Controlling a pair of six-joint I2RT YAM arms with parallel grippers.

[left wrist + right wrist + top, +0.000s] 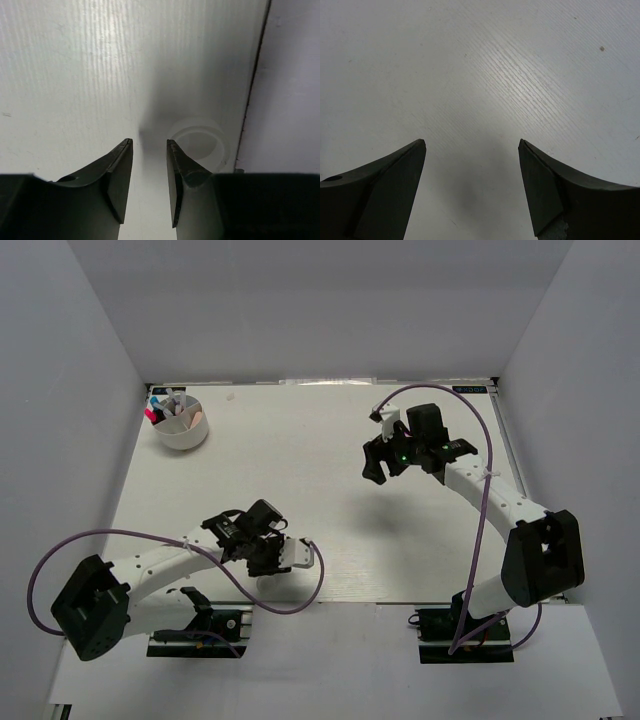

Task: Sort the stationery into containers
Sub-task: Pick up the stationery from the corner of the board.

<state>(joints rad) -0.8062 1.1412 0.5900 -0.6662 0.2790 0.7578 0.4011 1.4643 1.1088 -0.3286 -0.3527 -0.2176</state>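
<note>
A short white round tub point(183, 430) stands at the table's far left corner, with several pens and markers point(165, 407) poking out of it. A white tape ring point(200, 144) lies flat on the table near the front edge. In the left wrist view it sits just right of my left gripper point(149, 141), partly behind the right finger point(186, 172). That gripper point(268, 562) is low over the table, jaws partly open, with only bare table between them. My right gripper point(378, 460) hangs wide open above bare table point(480, 75) at the right middle, holding nothing.
White walls close in the table on the left, back and right. The table's front edge point(254, 80) runs close beside the tape ring. Purple cables point(484, 490) loop along both arms.
</note>
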